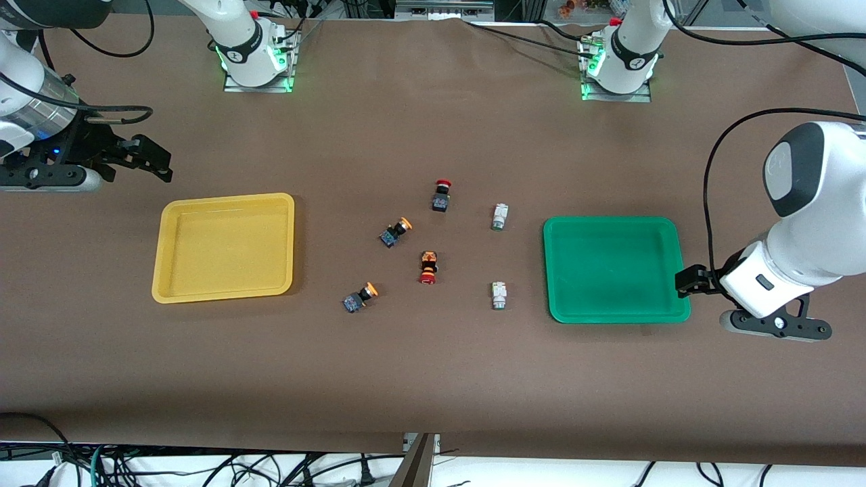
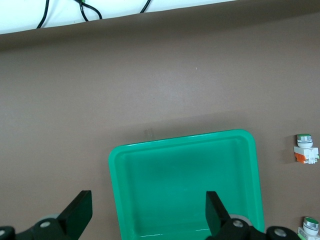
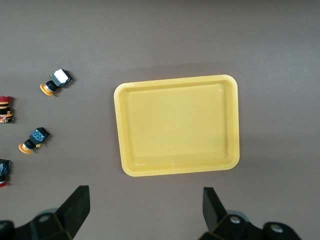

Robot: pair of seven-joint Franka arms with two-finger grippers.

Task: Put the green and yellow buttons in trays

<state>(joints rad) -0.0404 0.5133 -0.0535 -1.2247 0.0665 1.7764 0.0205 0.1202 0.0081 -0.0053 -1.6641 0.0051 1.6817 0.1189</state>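
Note:
The yellow tray [image 1: 226,247] lies toward the right arm's end and the green tray [image 1: 612,267] toward the left arm's end. Both hold nothing. Between them lie two yellow-capped dark buttons [image 1: 396,232] [image 1: 360,298] and two white green-tipped buttons [image 1: 500,216] [image 1: 498,295]. My right gripper [image 1: 152,161] is open and empty over bare table beside the yellow tray [image 3: 177,125]. My left gripper [image 1: 689,281] is open and empty over the green tray's [image 2: 185,185] outer edge. The left wrist view shows both green buttons [image 2: 305,149] [image 2: 309,227]. The right wrist view shows both yellow buttons [image 3: 56,81] [image 3: 34,139].
A red-capped black button [image 1: 441,195] and a red-capped orange-and-black button [image 1: 428,267] lie among the other buttons. The arm bases [image 1: 254,54] [image 1: 619,64] stand along the table's back edge. Brown cloth covers the table.

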